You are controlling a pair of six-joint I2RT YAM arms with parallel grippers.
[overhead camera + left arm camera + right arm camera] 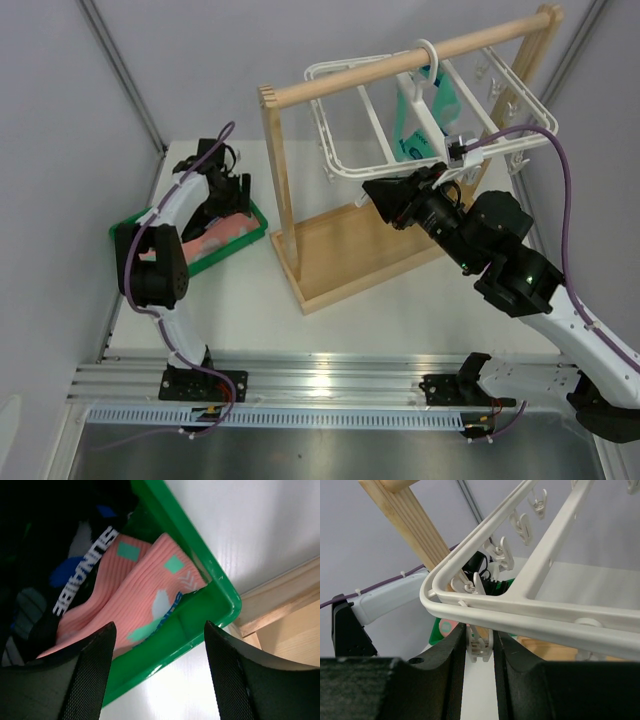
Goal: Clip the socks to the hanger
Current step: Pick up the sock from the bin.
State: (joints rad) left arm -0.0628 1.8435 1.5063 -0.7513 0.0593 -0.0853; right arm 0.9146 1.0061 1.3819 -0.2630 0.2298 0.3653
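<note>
Left end effector (157, 625) released, fingers wide apart, hovering over the green tray (200, 555) at the left of the worktop (400, 310). Salmon-pink socks (145, 587) lie in the tray right below the gap between the fingers, not touched; black sock (82, 567) with white lettering just beside them, further in. Right end effector (480, 630) is up at the near corner of the hanger (560, 615), clenched on one dangling clip (479, 649) under the frame edge. Hanger hooked on the wooden rack (340, 250) rod, a teal sock (425, 125) on its far side
</note>
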